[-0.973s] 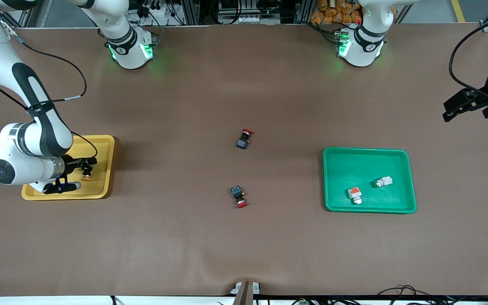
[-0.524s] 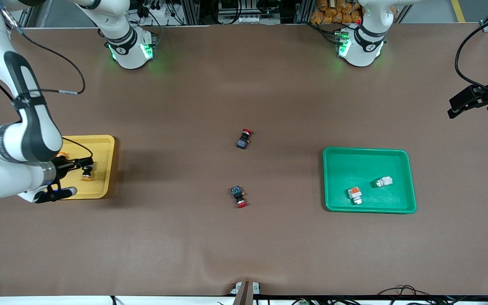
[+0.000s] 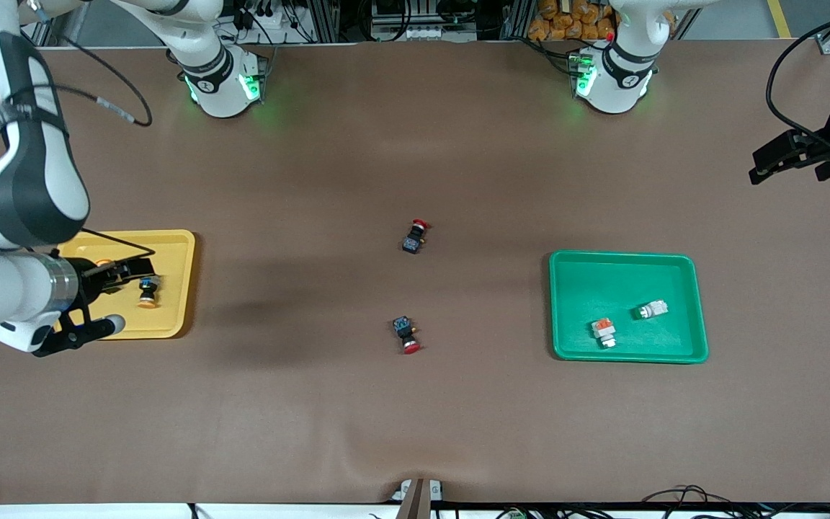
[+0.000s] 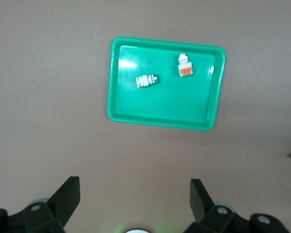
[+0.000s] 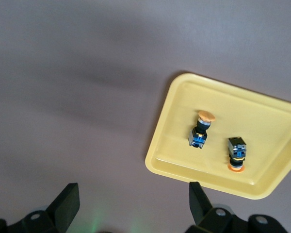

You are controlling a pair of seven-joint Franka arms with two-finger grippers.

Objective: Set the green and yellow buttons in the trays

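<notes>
Two yellow-capped buttons (image 5: 202, 128) lying in yellow tray (image 5: 274, 110); two white buttons (image 3: 650, 311) in green tray (image 3: 627, 268).

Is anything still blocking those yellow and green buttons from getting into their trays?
No. Both yellow buttons already lie in the yellow tray, both green buttons in the green tray. Both tools are open and hold nothing.

Two yellow-capped buttons (image 5: 202, 128) (image 5: 236, 153) lie apart in the yellow tray (image 5: 174, 141), open right tool (image 5: 132, 204) above.
</notes>
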